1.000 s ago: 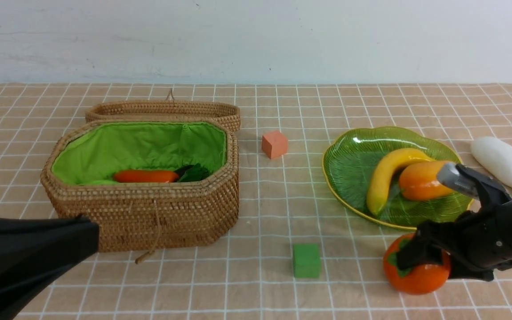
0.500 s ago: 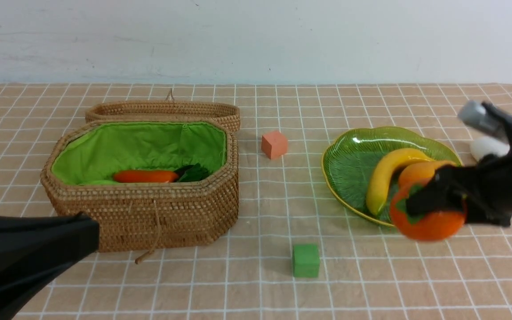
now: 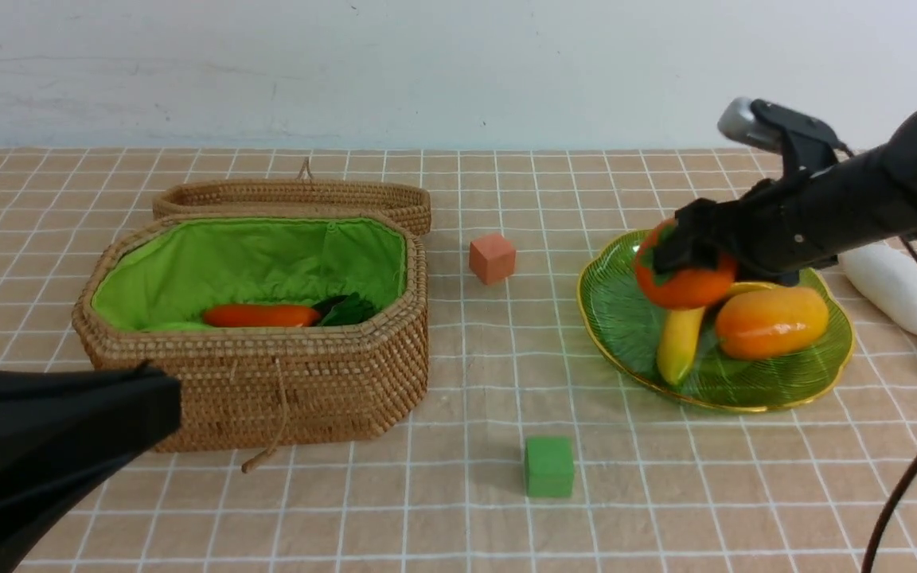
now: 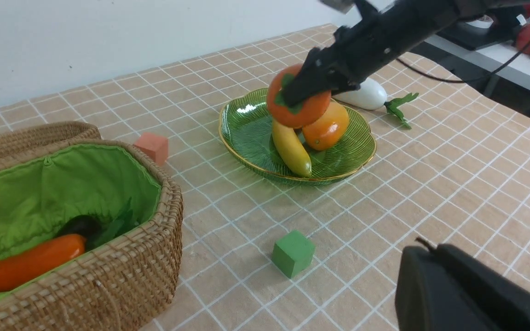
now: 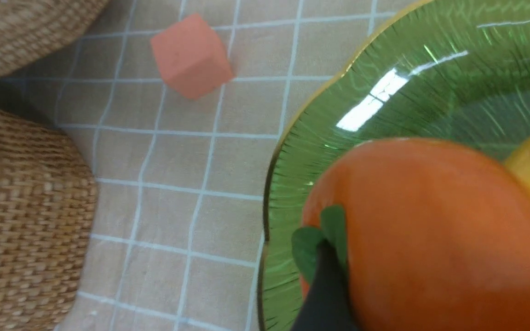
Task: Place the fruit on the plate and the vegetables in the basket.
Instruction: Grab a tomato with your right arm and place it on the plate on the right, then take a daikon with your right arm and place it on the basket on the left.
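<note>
Right hand (image 3: 683, 253) grips the round orange-red persimmon (image 3: 689, 288); released here, it may roll off the long yellow banana (image 3: 677, 346) beneath.

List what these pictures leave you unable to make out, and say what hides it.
1. Left gripper: the left wrist view's edge cuts it off; shut, but whether on something thin is unclear.
2. Basket contents: front view, its wall hides most besides the carrot.
3. Right gripper: right wrist view, the persimmon hides all but one finger.
4. Persimmon touching banana: they overlap in every view; cannot tell.
</note>
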Robot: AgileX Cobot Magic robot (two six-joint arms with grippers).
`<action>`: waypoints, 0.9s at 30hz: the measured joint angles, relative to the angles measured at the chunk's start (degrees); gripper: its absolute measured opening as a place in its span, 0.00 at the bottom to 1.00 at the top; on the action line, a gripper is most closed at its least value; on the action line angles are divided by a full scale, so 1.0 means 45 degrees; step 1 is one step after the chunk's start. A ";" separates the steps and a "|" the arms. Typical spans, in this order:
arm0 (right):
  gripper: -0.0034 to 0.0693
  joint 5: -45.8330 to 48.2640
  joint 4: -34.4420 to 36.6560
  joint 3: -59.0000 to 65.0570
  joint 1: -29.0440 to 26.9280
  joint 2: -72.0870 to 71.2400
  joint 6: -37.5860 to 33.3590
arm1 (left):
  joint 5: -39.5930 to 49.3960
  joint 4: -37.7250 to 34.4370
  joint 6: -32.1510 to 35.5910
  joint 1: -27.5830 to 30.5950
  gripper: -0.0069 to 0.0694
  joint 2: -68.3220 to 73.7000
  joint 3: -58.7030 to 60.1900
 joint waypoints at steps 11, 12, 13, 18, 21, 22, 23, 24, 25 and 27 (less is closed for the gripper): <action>0.93 0.1178 -0.1176 -0.0456 -0.0524 -0.0858 0.0000 | -0.0013 0.0000 0.0000 0.0000 0.10 0.0000 0.0000; 0.91 0.1420 -0.1587 -0.0456 -0.0768 -0.1224 -0.0012 | -0.0013 0.0000 0.0000 0.0000 0.10 0.0000 0.0000; 0.88 0.1588 -0.2001 -0.0456 -0.1004 -0.1516 -0.0012 | -0.0027 0.0000 0.0004 0.0000 0.10 0.0000 0.0000; 0.67 0.2339 -0.5144 -0.0550 -0.2873 -0.2366 -0.0012 | -0.0483 -0.0010 0.0016 0.0000 0.10 0.0000 0.0000; 0.61 0.2454 -0.6411 -0.0550 -0.4016 -0.2080 -0.0012 | -0.0533 -0.0010 0.0016 0.0000 0.10 0.0000 0.0000; 0.61 0.2309 -0.6550 -0.0550 -0.4347 -0.1878 -0.0012 | -0.0533 -0.0010 0.0016 0.0000 0.10 0.0000 0.0000; 0.62 0.2098 -0.6578 -0.0550 -0.4618 -0.1648 -0.0012 | -0.0522 -0.0010 0.0016 0.0000 0.10 0.0005 0.0000; 0.63 0.1985 -0.6578 -0.0550 -0.4706 -0.1550 -0.0012 | -0.0522 -0.0010 0.0016 0.0000 0.10 0.0005 0.0000; 0.68 0.1597 -0.6566 -0.0550 -0.4942 -0.1144 -0.0012 | -0.0498 -0.0010 0.0016 0.0000 0.10 0.0015 0.0000; 0.78 0.0892 -0.6566 -0.0550 -0.5033 -0.0612 -0.0012 | -0.0480 -0.0010 0.0016 0.0000 0.11 0.0015 0.0000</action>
